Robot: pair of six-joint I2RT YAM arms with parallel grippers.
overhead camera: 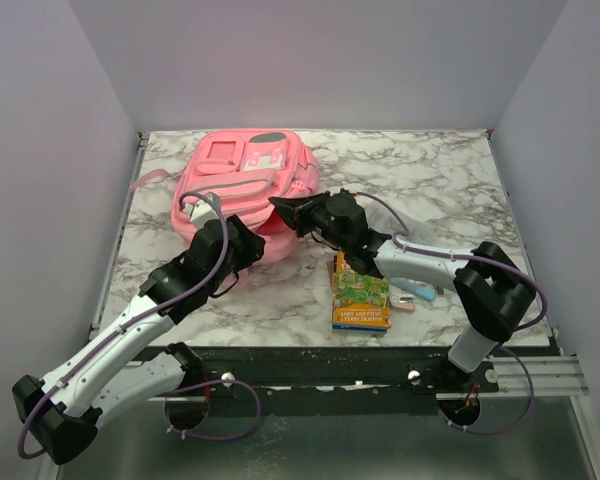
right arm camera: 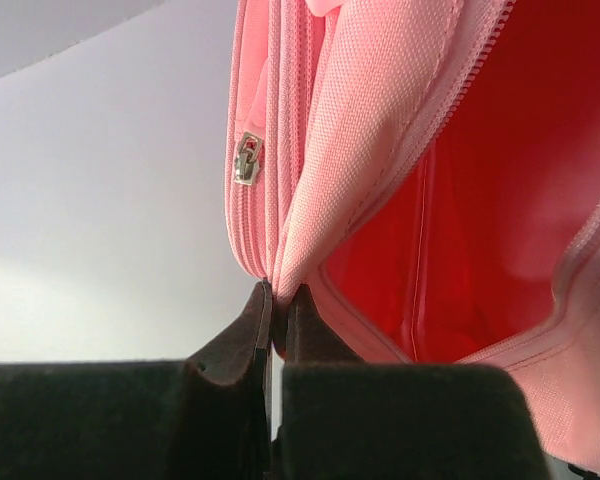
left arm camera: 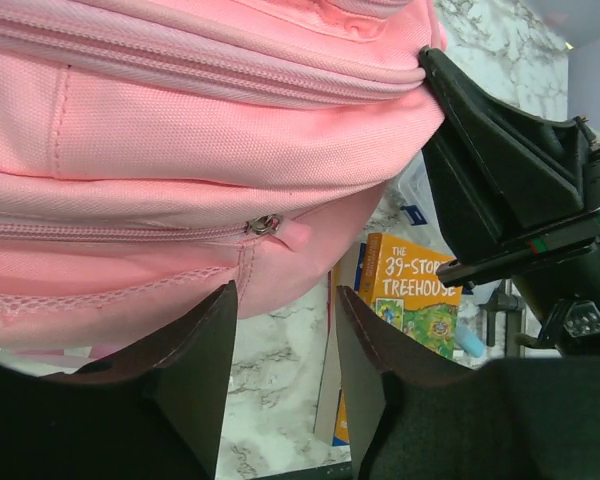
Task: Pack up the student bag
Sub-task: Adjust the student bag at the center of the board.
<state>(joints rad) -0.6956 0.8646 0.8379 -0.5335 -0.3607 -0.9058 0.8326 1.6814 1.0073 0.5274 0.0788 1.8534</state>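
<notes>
The pink student bag (overhead camera: 242, 185) lies at the back left of the marble table. My right gripper (overhead camera: 280, 206) is shut on the fabric edge of the bag's opening (right arm camera: 310, 230) and holds it up, so the red lining (right arm camera: 500, 200) shows. My left gripper (overhead camera: 242, 247) is open and empty just in front of the bag's near side (left arm camera: 180, 150), below a zipper pull (left arm camera: 265, 224). A stack of books (overhead camera: 361, 292) with an orange and green "Treehouse" cover (left arm camera: 412, 290) lies flat to the right of the bag.
A light blue object (overhead camera: 418, 290) lies next to the books under the right arm. The right gripper's body (left arm camera: 510, 180) sits close to the left gripper. Walls enclose the table on three sides.
</notes>
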